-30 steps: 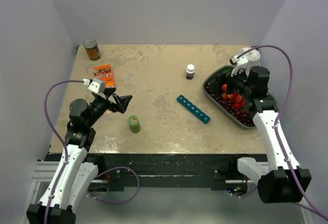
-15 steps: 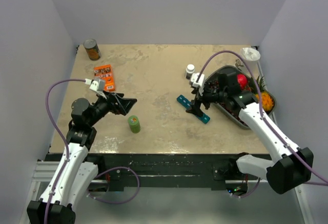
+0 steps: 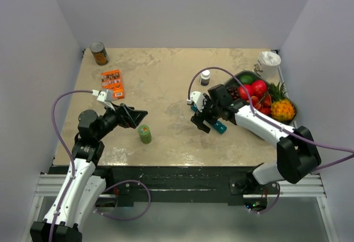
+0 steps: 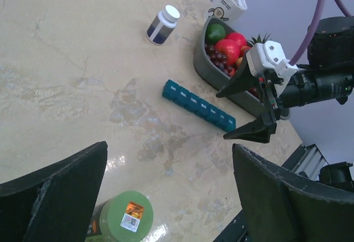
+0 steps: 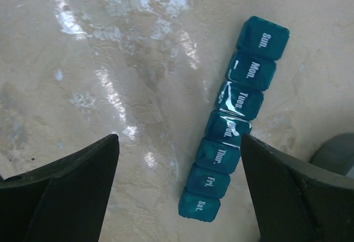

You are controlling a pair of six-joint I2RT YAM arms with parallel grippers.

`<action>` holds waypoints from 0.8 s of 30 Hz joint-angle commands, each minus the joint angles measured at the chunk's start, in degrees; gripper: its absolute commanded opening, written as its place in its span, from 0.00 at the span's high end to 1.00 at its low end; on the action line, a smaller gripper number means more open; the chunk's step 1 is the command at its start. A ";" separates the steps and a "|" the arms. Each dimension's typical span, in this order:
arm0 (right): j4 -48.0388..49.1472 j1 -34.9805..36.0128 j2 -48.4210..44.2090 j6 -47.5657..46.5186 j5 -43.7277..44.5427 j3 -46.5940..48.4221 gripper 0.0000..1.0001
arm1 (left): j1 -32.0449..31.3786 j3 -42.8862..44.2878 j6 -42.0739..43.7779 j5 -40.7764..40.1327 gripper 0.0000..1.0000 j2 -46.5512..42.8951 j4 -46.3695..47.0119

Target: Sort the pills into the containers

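Observation:
The teal pill organiser [image 5: 235,120] lies on the table with all seven day-marked lids shut. It also shows in the left wrist view [image 4: 199,106] and, partly hidden by my right arm, in the top view [image 3: 220,127]. My right gripper [image 3: 203,120] is open and empty just above the organiser, with its fingers straddling the Sat. end [image 5: 178,142]. My left gripper [image 3: 138,117] is open and empty above the table at the left [image 4: 168,148]. A small dark bottle with a white cap [image 3: 205,77] stands behind the organiser [image 4: 163,25]. No loose pills show.
A green-lidded bottle [image 3: 145,134] stands just below my left gripper [image 4: 119,220]. A grey fruit tray [image 3: 276,121] sits at the right, with a white cup [image 3: 269,60] behind it. An orange packet [image 3: 113,82] and a tin can [image 3: 99,53] lie at the far left.
My right arm has swung left from over the fruit tray to just above the organiser. My left gripper has shifted slightly right and down, towards the green-lidded bottle.

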 commanded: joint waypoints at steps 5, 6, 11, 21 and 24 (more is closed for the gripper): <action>5.57 0.42 3.03 4.03 11.70 1.17 0.08 | -0.27 -0.36 -1.26 -0.20 0.02 -0.40 0.48; 5.40 0.42 4.60 4.12 11.88 1.52 0.10 | -0.27 -0.45 -1.17 -0.11 0.02 -0.49 0.39; 4.87 -0.10 8.74 5.44 12.23 3.72 0.15 | -0.27 -0.45 0.06 -0.46 0.02 -1.02 -0.84; 3.64 -2.48 13.23 6.49 11.18 6.01 0.23 | -0.27 -0.80 1.64 -0.64 0.02 -1.37 -1.10; 3.28 -3.53 14.46 6.76 9.78 6.71 0.25 | -0.27 -1.06 1.90 0.06 0.02 -1.37 -1.10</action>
